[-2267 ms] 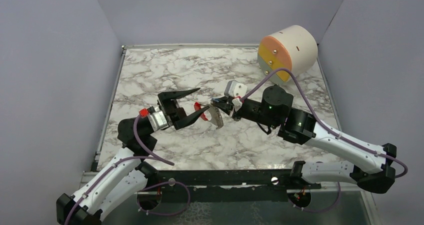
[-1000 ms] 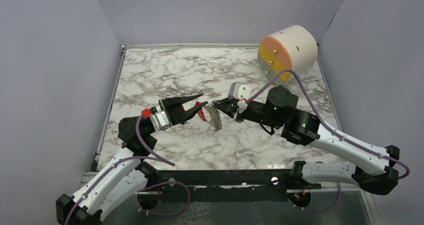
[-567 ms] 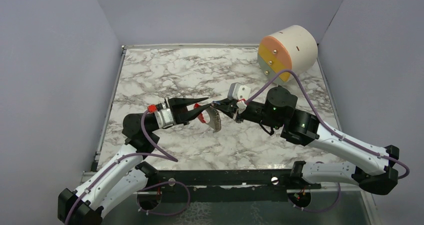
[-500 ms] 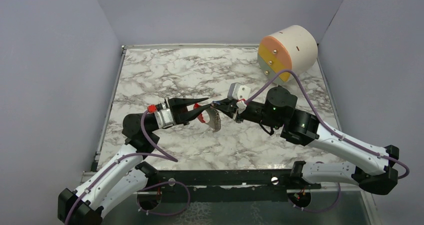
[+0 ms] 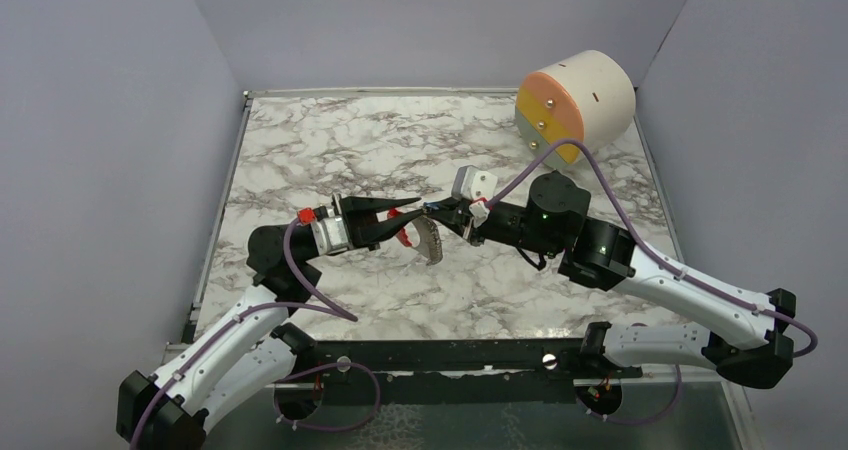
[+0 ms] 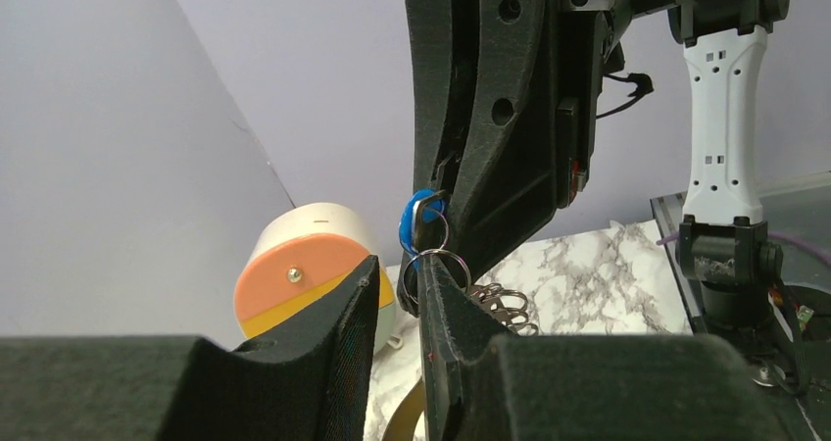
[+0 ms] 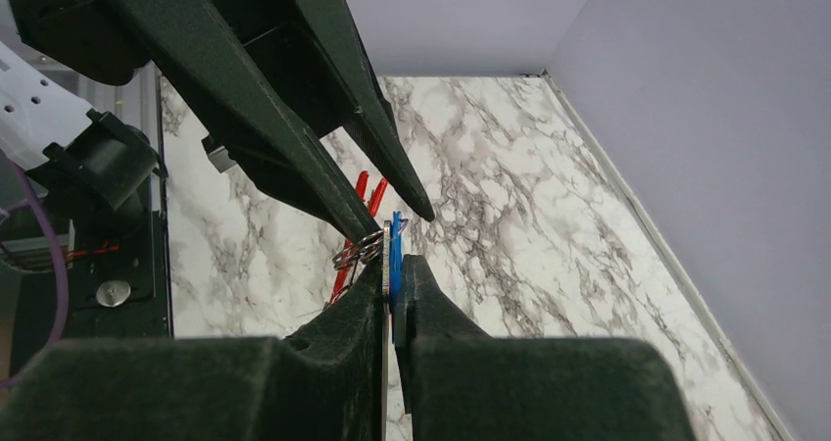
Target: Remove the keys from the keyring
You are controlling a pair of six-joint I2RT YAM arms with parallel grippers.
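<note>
My right gripper [image 5: 431, 210] is shut on the small blue-and-silvery key [image 7: 395, 245], held above the table; the key also shows in the left wrist view [image 6: 415, 220]. A thin silver ring [image 6: 447, 265] hangs from the key. The grey ridged keyring band [image 5: 432, 243] with its red part [image 5: 400, 234] dangles below it. My left gripper [image 5: 416, 215] is narrowly open, with nothing between its fingers. Its tips reach the ring from the left, and one fingertip [image 6: 428, 269] stands at or in the ring. In the right wrist view the left fingers [image 7: 323, 118] come down to the rings [image 7: 359, 250].
A big cream cylinder [image 5: 582, 98] with an orange and yellow face lies at the back right corner. Grey walls close in the marble table [image 5: 330, 140] on three sides. The black front rail [image 5: 440, 355] runs along the near edge.
My left gripper has narrowed from wide open, rolled, and moved right up to the ring. My right gripper has kept its hold on the key; the band has swung slightly.
</note>
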